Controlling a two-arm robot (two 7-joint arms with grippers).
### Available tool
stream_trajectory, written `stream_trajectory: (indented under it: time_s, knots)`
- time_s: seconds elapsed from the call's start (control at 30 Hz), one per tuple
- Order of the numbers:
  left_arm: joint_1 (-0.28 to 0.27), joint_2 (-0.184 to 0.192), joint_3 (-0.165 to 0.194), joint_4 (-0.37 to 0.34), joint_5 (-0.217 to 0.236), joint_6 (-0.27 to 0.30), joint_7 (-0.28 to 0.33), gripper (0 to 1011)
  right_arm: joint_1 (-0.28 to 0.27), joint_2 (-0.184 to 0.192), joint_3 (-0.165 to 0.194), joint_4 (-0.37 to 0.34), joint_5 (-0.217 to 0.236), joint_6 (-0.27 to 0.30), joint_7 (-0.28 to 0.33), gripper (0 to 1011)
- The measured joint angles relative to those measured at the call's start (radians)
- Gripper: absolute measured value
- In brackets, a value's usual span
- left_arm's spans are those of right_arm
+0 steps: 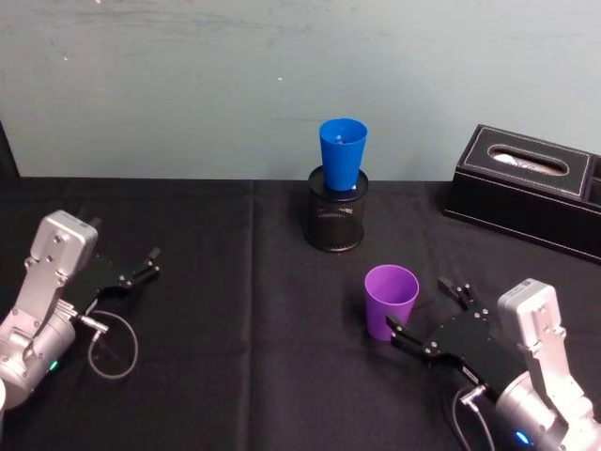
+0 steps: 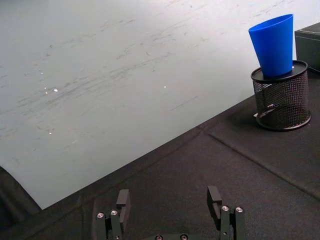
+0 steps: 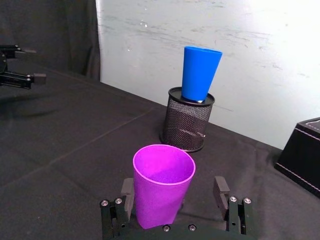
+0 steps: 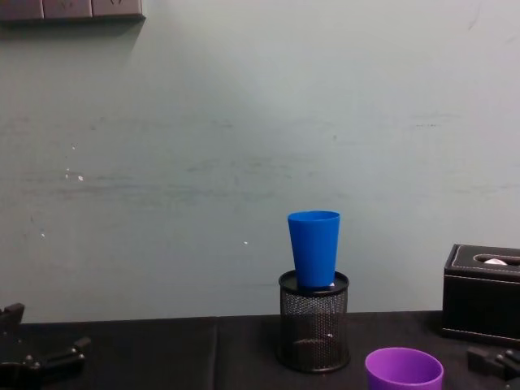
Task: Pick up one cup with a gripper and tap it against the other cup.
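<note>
Right hand (image 3: pixel 173 187) is spread around purple cup (image 3: pixel 162 182): a lopsided squeeze may tip it, a hard tap may topple blue cup (image 3: pixel 201 72) off mesh holder (image 3: pixel 187 125); left hand (image 1: pixel 150 263) idles, spread

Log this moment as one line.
stage: pre-grasp | right gripper: open, straddling purple cup on table | blue cup: upright on mesh holder | left gripper: open, idle at left

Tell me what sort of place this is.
Likely a robot test bench in an office or lab: black-clothed table against a pale wall, a mesh pen holder and tissue box, and the right end effector open at a purple cup.
</note>
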Motion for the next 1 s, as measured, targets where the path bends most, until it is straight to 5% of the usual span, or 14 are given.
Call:
stream_trajectory:
  time_s: [1.0]
  knots:
    - [0.000, 0.000, 0.000, 0.000, 0.000, 0.000, 0.000, 1011, 0.067, -0.117, 0.044, 0.145, 0.025, -0.065, 0.117, 1003]
